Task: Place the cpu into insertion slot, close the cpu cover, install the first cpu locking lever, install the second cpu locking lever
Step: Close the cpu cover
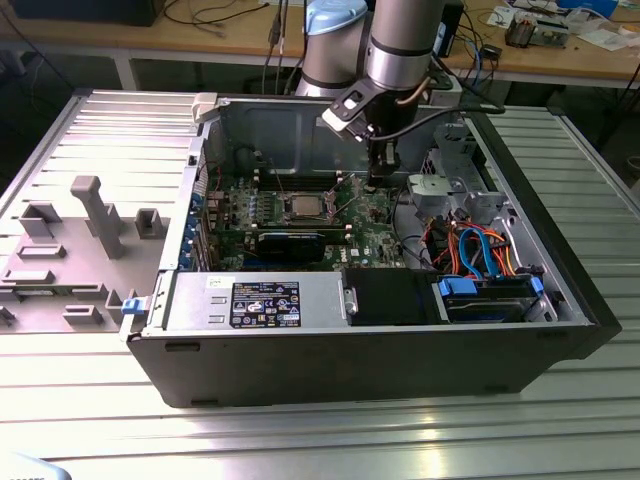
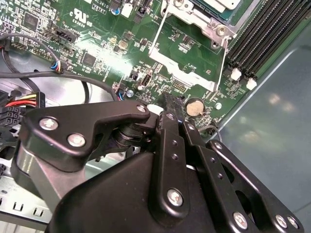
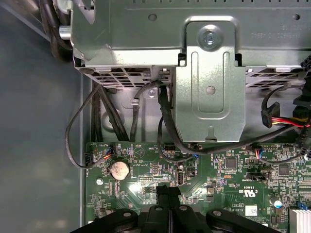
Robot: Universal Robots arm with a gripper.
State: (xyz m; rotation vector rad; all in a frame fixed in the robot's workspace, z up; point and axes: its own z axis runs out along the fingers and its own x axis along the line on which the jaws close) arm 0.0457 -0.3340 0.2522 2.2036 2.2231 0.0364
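In the exterior view the insertion slot (image 1: 303, 207) sits in the middle of the green motherboard, with the silver-grey cpu (image 1: 303, 209) lying in it. My gripper (image 1: 381, 178) hangs low over the board, to the exterior view's right of the slot. The second wrist view shows the slot's shiny rim (image 2: 194, 19) and a corner of the cpu (image 2: 221, 4). The cpu cover (image 2: 182, 73), a thin silver frame, is swung open from the slot toward the gripper. The gripper (image 2: 167, 104) (image 3: 168, 190) is shut, with nothing visible between its fingers.
A coin battery (image 3: 119, 170) and small connectors lie on the board near the fingertips. Black cables (image 3: 165, 126) and a metal drive bracket (image 3: 209, 97) sit just beyond. Black memory slots (image 2: 257, 39) run beside the slot. The case walls (image 1: 300, 130) enclose the board.
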